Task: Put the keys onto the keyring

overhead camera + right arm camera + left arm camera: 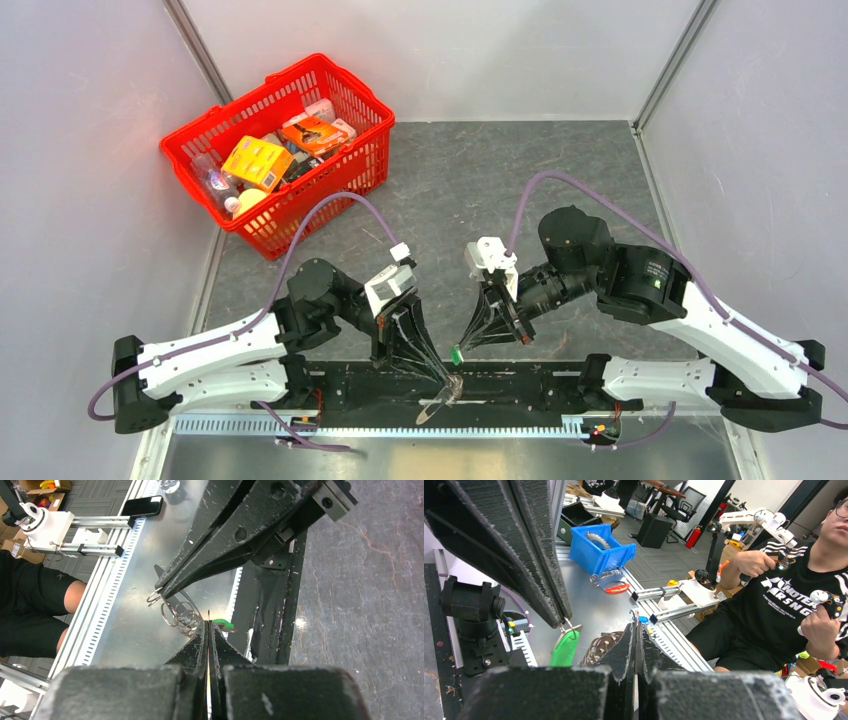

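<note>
My left gripper (450, 381) is shut on a thin wire loop of the keyring (455, 389), held over the black base bar at the near edge. In the left wrist view its fingertips (630, 630) pinch the wire, and the dark, bumpy ring bunch (600, 646) hangs just behind. My right gripper (463, 346) is shut on the key with the green head (456, 354), just above the keyring. The green key (565, 648) dangles from the right fingertips (558, 615). In the right wrist view the green head (223, 624) peeks past the shut tips (208, 626), next to the ring coils (179, 615).
A red basket (300, 215) full of packets stands at the back left. The black base bar (540, 385) and a slotted metal rail (380, 426) run along the near edge. Beyond it are a blue bin (599, 552), a phone (142, 505) and a seated person (774, 600).
</note>
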Robot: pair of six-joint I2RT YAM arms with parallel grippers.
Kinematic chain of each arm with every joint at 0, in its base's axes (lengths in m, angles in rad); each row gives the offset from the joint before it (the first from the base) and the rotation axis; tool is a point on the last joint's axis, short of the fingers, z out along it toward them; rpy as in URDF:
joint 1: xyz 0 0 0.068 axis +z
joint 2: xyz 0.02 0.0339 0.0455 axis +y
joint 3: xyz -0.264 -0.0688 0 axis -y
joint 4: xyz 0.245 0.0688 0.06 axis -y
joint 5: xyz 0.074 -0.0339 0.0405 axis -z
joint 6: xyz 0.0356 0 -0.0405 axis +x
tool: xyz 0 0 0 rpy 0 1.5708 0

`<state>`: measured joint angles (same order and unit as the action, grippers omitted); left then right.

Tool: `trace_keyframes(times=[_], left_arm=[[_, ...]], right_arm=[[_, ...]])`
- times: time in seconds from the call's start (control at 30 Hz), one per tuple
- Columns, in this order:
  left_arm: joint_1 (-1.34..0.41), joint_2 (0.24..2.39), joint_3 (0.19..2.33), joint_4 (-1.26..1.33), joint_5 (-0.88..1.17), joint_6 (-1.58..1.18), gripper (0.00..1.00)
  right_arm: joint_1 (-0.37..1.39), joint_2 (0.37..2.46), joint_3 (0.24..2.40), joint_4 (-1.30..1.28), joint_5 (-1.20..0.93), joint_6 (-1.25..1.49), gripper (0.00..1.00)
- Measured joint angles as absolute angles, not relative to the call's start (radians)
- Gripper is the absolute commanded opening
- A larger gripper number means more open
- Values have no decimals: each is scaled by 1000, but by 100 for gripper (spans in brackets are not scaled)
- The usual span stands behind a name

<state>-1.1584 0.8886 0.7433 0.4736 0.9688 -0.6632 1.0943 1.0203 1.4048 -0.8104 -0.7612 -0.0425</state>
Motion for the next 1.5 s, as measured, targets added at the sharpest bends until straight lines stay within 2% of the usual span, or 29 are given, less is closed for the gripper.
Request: trace_keyframes(times=[0.5, 1.5], left_arm=[[-1158, 888, 743, 474, 944, -663, 2], [-1158, 881, 743, 415, 872, -646, 2]], right_arm=[[1146, 1010, 1458, -875, -682, -79, 0], [1249, 1036, 1488, -900, -653, -91, 0]])
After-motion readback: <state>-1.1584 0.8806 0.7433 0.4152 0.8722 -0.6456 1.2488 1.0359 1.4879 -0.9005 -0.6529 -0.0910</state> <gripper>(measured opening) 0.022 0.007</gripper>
